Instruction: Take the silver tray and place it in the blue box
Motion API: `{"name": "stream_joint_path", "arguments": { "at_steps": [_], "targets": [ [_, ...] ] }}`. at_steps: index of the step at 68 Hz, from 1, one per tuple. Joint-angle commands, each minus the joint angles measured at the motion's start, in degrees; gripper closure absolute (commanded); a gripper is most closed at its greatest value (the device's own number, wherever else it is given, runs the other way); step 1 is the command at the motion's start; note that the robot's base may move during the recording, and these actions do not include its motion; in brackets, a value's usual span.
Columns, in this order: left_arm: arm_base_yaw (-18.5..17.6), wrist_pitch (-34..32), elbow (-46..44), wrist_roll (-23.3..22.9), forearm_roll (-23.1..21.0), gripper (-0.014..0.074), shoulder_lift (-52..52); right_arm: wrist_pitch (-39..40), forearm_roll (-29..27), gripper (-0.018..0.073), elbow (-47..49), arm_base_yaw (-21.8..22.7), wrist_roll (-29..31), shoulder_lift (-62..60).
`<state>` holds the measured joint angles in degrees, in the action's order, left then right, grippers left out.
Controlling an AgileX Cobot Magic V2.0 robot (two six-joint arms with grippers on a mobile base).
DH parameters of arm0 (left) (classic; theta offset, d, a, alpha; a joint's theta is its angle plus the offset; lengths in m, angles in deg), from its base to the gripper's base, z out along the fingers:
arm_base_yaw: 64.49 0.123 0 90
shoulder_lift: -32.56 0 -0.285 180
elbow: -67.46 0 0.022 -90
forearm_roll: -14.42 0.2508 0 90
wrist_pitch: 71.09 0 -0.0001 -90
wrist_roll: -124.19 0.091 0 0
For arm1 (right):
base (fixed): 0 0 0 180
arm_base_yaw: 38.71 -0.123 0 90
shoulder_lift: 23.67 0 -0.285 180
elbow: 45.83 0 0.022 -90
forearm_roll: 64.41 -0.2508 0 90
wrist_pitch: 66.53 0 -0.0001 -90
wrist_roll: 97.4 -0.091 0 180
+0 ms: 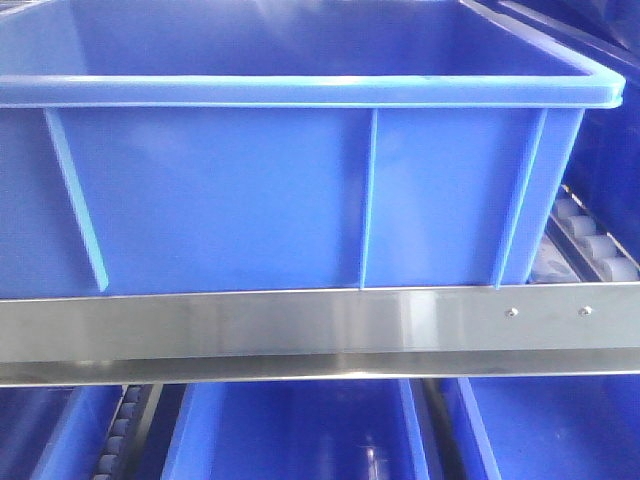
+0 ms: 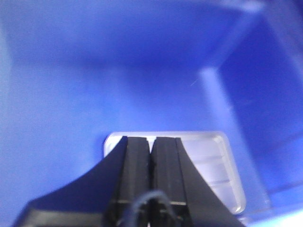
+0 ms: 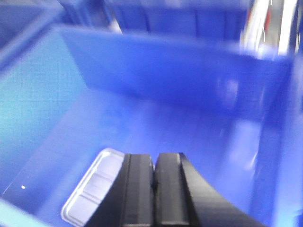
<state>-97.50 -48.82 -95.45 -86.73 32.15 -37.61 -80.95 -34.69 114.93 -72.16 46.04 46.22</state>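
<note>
Left claw (image 2: pixel 151 146): we see its two black fingers pressed together at the bottom middle of the left wrist view. It is clenched, and we see nothing between the fingers.
Right claw (image 3: pixel 154 161): it looks the same at the bottom middle of the right wrist view. Clenched, with nothing in it that we can see.
Silver tray (image 2: pixel 208 163): it lies flat on the blue floor of a box, right behind the left claw. In the right wrist view it sits at the lower left.
Blue box (image 1: pixel 300 190): in the front view it fills the top of the frame and sits above a steel bar (image 1: pixel 300 325).
What could go wrong: we think a shut claw cannot grab the thin rim, so it must open first. The tray is shiny and flat, so it may slip or tip if held by one edge. It could bump a blue wall when lifted out.
Which box: we cannot tell if the tray lies in the goal box or another one. More blue boxes (image 1: pixel 290 430) show at the bottom of the front view.
Hard to see: both wrist views are blurry. The claws hide part of the tray. The front view shows no claw, no tray, and not the box floor.
</note>
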Motion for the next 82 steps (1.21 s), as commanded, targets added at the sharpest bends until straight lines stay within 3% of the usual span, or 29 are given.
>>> {"name": "stream_joint_path", "arguments": {
  "at_steps": [1,9,14,31,44,82],
  "targets": [
    [0.0,-11.6,3.5,2.8,0.6,0.0680,6.6,10.0,5.1,0.0503,-2.7,0.2,0.9,-6.2],
    [0.0,-19.2,12.3,3.2,3.7,0.0680,14.9,18.3,8.5,0.0503,-10.3,0.2,0.9,-14.5],
    [0.0,-21.5,17.5,3.2,5.8,0.0680,20.6,19.3,8.5,0.0503,-14.4,0.2,0.9,-19.0],
    [0.0,-20.1,30.9,3.2,6.5,0.0680,39.3,13.7,8.5,0.0503,-25.3,0.2,0.9,-35.7],
    [0.0,-19.8,36.1,3.2,6.5,0.0680,49.5,12.1,8.5,0.0503,-31.0,0.2,0.9,-44.3],
    [0.0,-20.2,36.5,3.2,6.5,0.0680,51.2,11.5,8.5,0.0503,-32.9,0.2,0.9,-45.0]
  ]
}}
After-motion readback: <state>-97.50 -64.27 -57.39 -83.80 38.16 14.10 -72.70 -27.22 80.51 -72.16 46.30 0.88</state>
